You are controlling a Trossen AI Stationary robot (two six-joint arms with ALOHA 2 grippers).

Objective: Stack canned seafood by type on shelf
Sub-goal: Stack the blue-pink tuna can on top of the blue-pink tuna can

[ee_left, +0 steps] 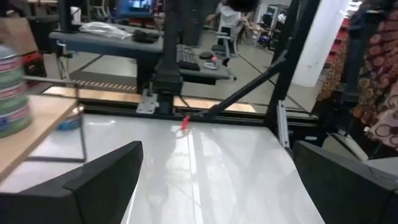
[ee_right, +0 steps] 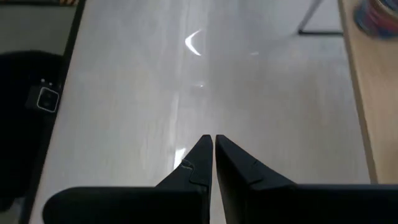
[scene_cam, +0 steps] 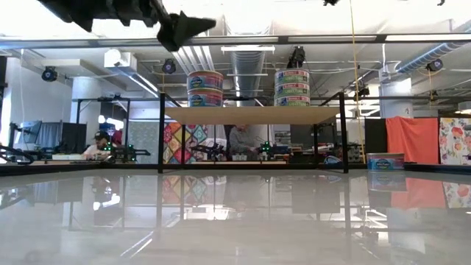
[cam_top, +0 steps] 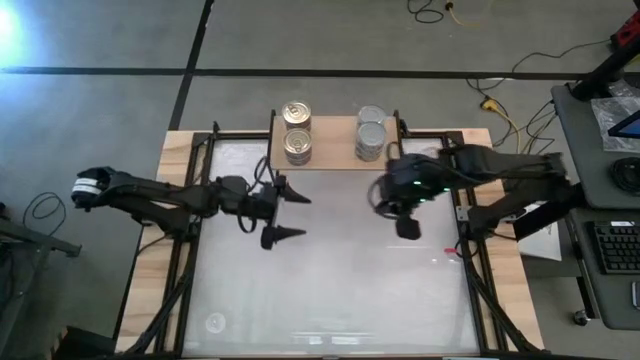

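**Inspector:** Where does the stock stand?

**Assistant:** On the shelf [cam_top: 330, 150] at the far edge of the desk [cam_top: 330, 290]. The gold-lidded tins [cam_top: 297, 131] sit toward its left end, the silver-lidded tins [cam_top: 371, 134] toward its right — the two groups well apart. The low view shows each group as a stack, though I cannot count the tins for certain. One more tin [scene_cam: 385, 161] appears low at the right of that view; whether it rests on the desk I cannot tell.

**Inspector:** The arms?

**Assistant:** The left claw [cam_top: 283, 213] hangs over the desk just in front of the shelf, spread wide and holding nothing. The right claw [ee_right: 213, 163] hovers over bare desk near the silver stack, pinched fully closed, also holding nothing.

**Inspector:** Your reading?

**Assistant:** Sorting looks all but done. If that stray tin belongs to the task, the next move calls for reaching it, checking its lid colour, and setting it squarely on the matching stack.
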